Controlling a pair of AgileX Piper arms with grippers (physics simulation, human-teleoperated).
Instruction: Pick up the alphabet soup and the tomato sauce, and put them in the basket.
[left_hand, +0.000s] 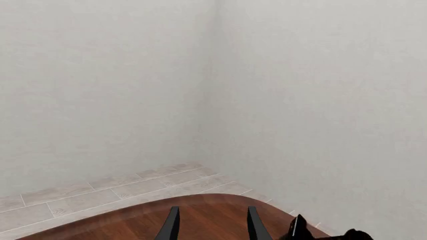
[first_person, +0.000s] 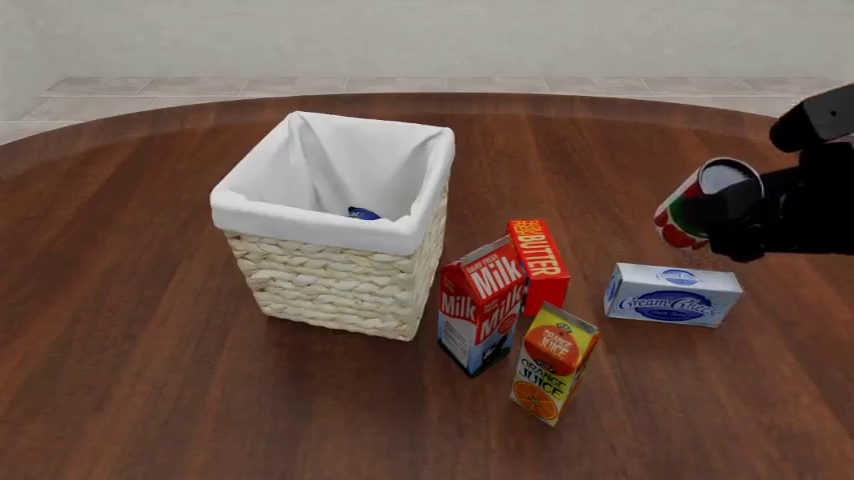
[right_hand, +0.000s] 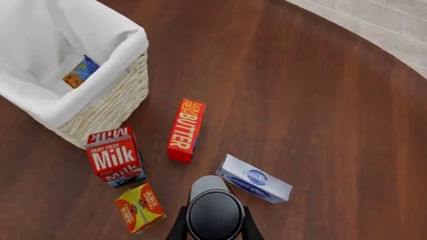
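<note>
Front view: right gripper (first_person: 738, 215) clamps tomato sauce (first_person: 701, 200) aloft.

The light is bright, soft and even in all three views, and every picture is sharp from edge to edge, with no blur and no bending at the borders. The desk (first_person: 160, 400) has a pale, wide sheen on its far side, beyond the right tool (first_person: 737, 215). Shadows under the cartons are very weak.
</note>
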